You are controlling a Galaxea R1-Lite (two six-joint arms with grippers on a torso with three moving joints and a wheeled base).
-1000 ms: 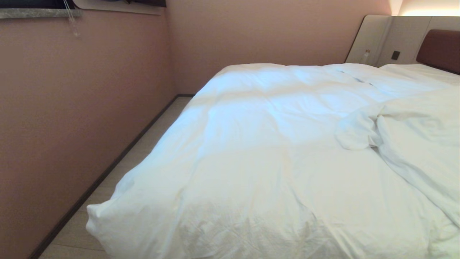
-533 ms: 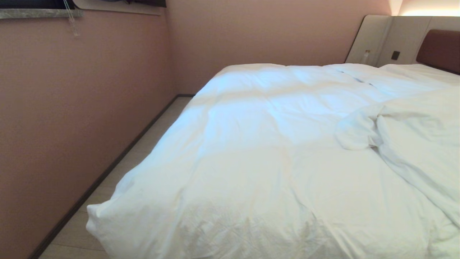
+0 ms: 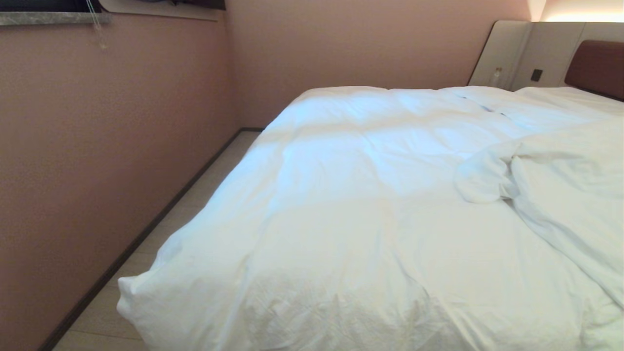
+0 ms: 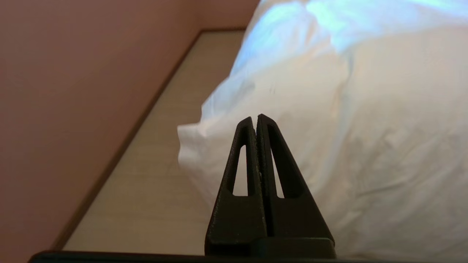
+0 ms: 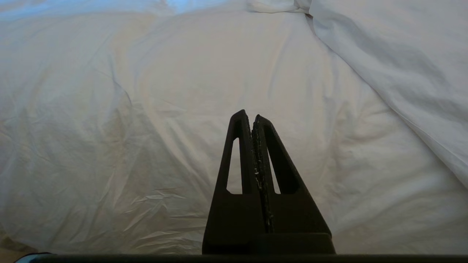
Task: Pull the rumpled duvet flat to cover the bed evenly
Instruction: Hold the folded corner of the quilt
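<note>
From the head view, the duvet (image 3: 370, 219) lies over most of the bed (image 3: 594, 63), smooth on the side toward the pink wall (image 3: 97, 146), with its near corner (image 3: 127, 292) hanging out over the pale floor (image 3: 204, 190). On the right a rumpled fold (image 3: 560, 195) is heaped back on itself, so the spreading looks only partly done; neither arm shows here. In the left wrist view, the left hand (image 4: 256, 118) points level toward that overhanging corner, fingers pressed together with nothing between them, apart from the cloth. In the right wrist view, the right hand (image 5: 252, 115) is likewise closed and empty, aimed across the creased near stretch of the duvet, with the folded-over part rising at the far right. The step in hand seems to be lowering the closed left hand while the right stays still, choosing the next hold. The next move likely calls for a hand to open, reach the edge of the heaped fold, pinch it firmly, and draw it outward toward the uncovered side without dragging the flat part askew.
</note>
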